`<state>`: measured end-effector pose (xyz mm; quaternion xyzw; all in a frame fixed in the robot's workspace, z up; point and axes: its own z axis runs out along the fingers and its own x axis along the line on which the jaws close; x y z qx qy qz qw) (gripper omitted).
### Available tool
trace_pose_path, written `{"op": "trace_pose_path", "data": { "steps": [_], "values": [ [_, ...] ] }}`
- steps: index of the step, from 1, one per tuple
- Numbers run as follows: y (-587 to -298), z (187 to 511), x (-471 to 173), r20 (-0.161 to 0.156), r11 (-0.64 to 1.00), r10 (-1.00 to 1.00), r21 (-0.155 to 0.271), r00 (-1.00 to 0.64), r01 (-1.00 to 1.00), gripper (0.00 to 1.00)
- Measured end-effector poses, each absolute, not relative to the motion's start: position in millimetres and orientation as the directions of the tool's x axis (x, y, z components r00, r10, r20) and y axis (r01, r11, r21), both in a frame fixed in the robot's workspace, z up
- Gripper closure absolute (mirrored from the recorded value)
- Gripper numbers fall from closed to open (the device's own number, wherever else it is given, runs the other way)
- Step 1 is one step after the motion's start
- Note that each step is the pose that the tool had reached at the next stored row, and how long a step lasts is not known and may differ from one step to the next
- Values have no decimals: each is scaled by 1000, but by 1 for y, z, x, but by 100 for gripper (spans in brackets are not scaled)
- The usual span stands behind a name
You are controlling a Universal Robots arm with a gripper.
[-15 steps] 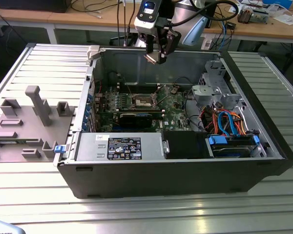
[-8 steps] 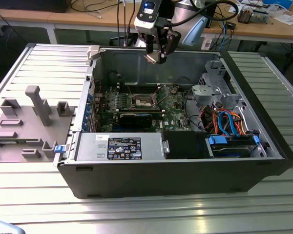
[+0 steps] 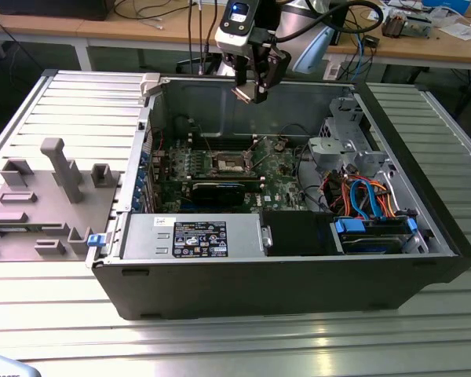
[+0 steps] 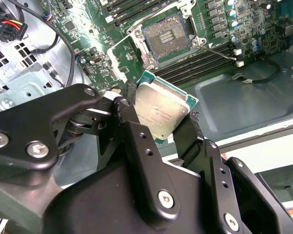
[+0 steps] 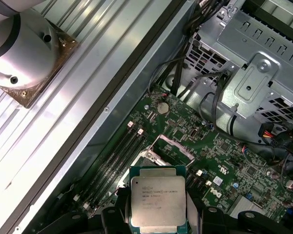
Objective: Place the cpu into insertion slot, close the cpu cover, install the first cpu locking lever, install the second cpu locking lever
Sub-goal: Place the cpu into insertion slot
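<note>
Pinching fingers [image 4: 131,119] on lettered cpu [image 4: 161,109]

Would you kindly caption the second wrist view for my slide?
Tool holding the cpu, apart from the open insertion slot on the motherboard.

We are in a lab. An open computer case [image 3: 282,283] sits on a ribbed metal worktop [image 3: 220,345]; cluttered wooden worktops [image 3: 424,49] stand behind.
</note>
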<state>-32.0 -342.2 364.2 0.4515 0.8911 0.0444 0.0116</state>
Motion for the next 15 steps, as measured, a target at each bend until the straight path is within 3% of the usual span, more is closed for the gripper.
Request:
{"op": "trace_pose_path", "data": {
  "steps": [15],
  "values": [
    [-342, 364, -32, 19, 572, 818, 90, -575, 816, 45]
  ]
}}
